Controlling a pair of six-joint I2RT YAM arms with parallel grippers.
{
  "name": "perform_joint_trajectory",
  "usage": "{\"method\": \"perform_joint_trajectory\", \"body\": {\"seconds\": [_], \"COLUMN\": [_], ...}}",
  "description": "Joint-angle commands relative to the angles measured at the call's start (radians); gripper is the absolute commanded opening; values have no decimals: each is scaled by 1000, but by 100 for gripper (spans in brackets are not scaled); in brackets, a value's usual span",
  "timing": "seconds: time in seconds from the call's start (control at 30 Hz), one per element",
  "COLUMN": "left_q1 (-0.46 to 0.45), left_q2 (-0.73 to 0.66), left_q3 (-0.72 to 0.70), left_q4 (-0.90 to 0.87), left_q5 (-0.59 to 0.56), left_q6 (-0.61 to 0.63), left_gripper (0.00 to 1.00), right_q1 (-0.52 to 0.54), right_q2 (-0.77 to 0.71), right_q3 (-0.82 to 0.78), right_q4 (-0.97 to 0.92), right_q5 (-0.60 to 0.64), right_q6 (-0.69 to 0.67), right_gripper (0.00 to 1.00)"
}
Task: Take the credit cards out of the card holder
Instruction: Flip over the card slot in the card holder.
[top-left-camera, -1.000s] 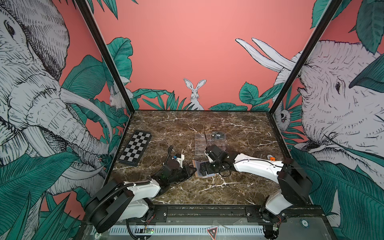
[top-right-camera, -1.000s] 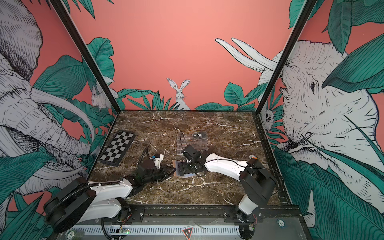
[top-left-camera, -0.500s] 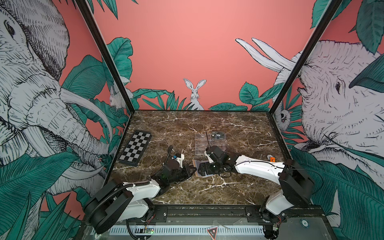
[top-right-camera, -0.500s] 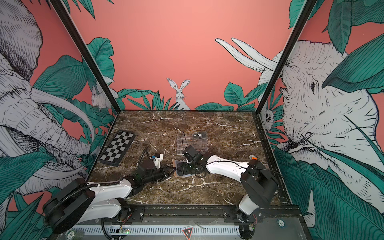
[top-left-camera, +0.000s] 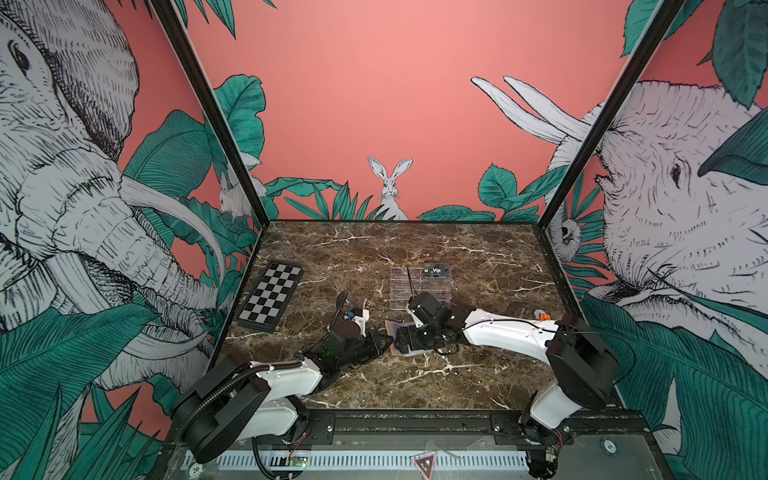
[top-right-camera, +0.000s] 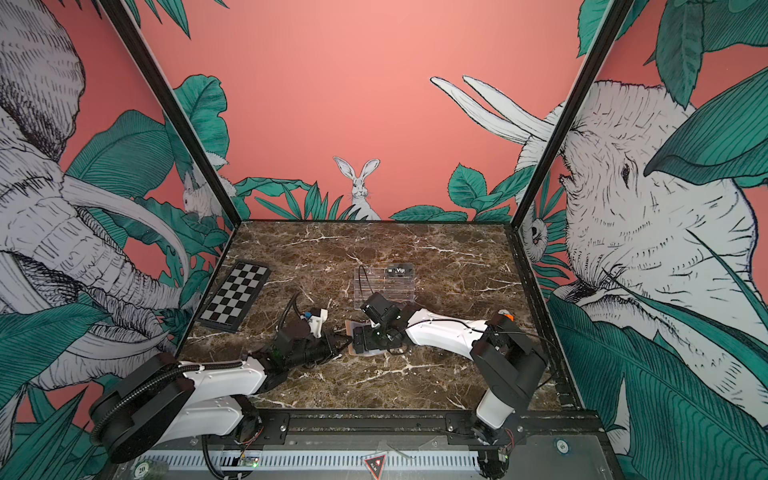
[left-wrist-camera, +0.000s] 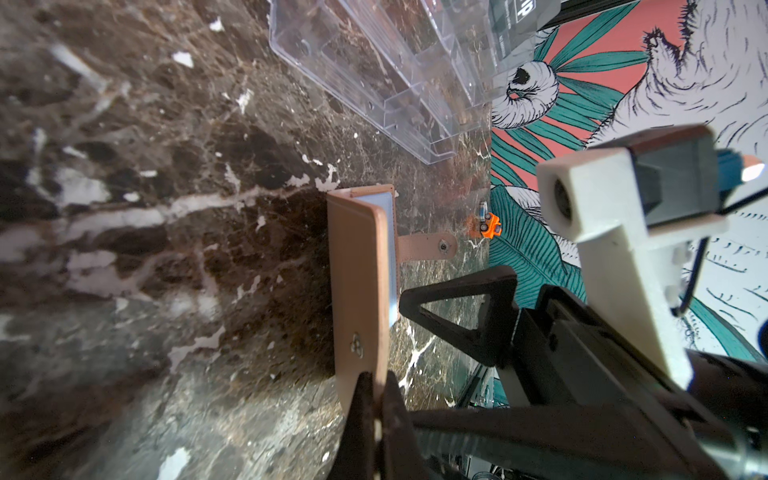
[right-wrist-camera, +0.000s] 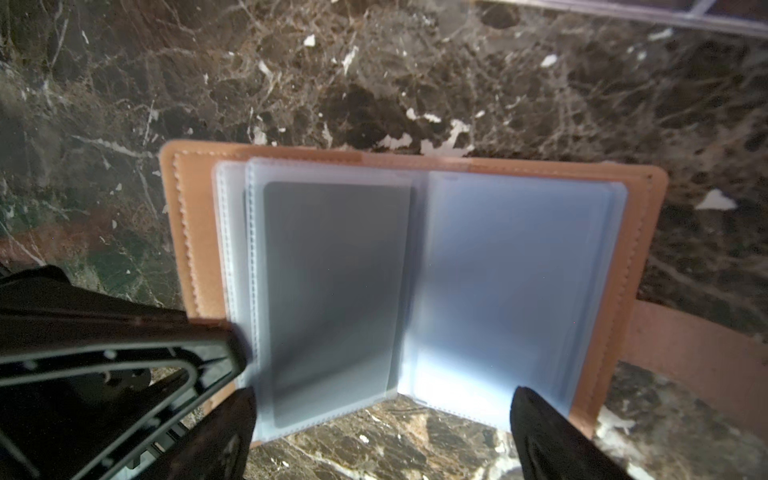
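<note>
- Pressed together on an edge of the left cover of the card holder (left-wrist-camera: 357, 270), the left gripper (left-wrist-camera: 377, 380) pinches the tan leather; its arm stretches low and almost level from the near left base toward the middle of the table (top-left-camera: 415, 382)
- the right arm climbs from the near right base to a raised elbow by the right wall, then its white forearm slopes down and leftward, wrist bent so the gripper points down at the holder
- the right gripper (right-wrist-camera: 382, 395) hangs over the holder with its jaws spread wide, gripping nothing; one fingertip (right-wrist-camera: 224, 424) shows over the left-hand sleeves, its partner over the right-hand ones, and whether they touch cannot be told
- the card holder lies unfolded on the marble near the table's middle, under the right gripper; the pinched left cover tilts up, its outer face and snap stud showing in the left wrist view, and the snap tab lies flat on the right
- a dark grey credit card (right-wrist-camera: 336, 291) sits inside a clear sleeve on the holder's left page
- a small orange object (left-wrist-camera: 490, 224) lies by the right wall, well apart from the holder
- just beyond the grippers stands a clear acrylic stand (top-left-camera: 419, 291); a second credit card (top-left-camera: 436, 270), black with white "Vip" lettering, sits in its farthest tier, toward the right
- a chequered board (top-left-camera: 272, 297) lies flat at the left, near the left wall
</note>
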Motion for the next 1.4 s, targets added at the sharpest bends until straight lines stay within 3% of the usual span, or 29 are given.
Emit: {"method": "perform_joint_trajectory", "body": {"seconds": [0.0,1.1,1.37], "left_q1": [-8,-12,-13], "left_q2": [2,-4,-18], "left_q3": [28,25,56], "left_q4": [50,32,-86], "left_q5": [2,-4,-11], "left_q6": [7,17,84], "left_gripper": [0,0,0], "right_q1": [6,-5,-81], "right_q2": [15,-73,-187], "right_q3": [14,-32,-117], "right_q4": [-36,-58,-99], "right_q5": [48,116,161], "right_q6": [-8,-1,4], "right_gripper": [93,92,93]}}
